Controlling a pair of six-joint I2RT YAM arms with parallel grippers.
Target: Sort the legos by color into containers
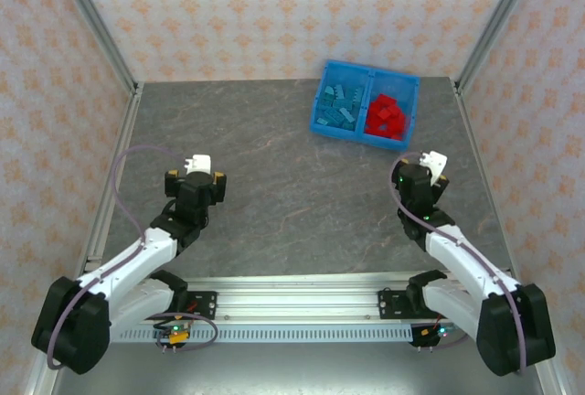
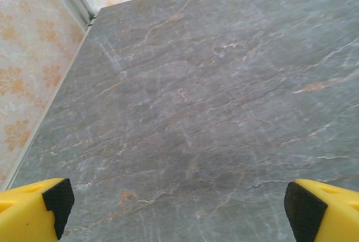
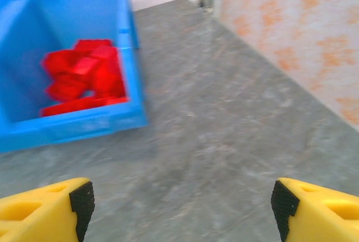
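Observation:
The blue bin [image 1: 322, 128] sits at the back right of the table, split by a middle divider. Its left compartment holds several light blue legos [image 1: 339, 107]; its right compartment holds several red legos [image 1: 386, 116]. In the right wrist view the red legos [image 3: 84, 82] lie in the bin [image 3: 73, 129] at upper left. My right gripper [image 3: 180, 211] hovers open over bare table, near and right of the bin, nothing between its fingers. My left gripper [image 2: 177, 208] stands wide open over bare table at the left, far from the bin.
Patterned walls with metal corner posts [image 1: 99, 25] enclose the grey marbled table [image 1: 274, 194] on three sides. A slotted metal rail [image 1: 302, 308] runs along the near edge between the arm bases.

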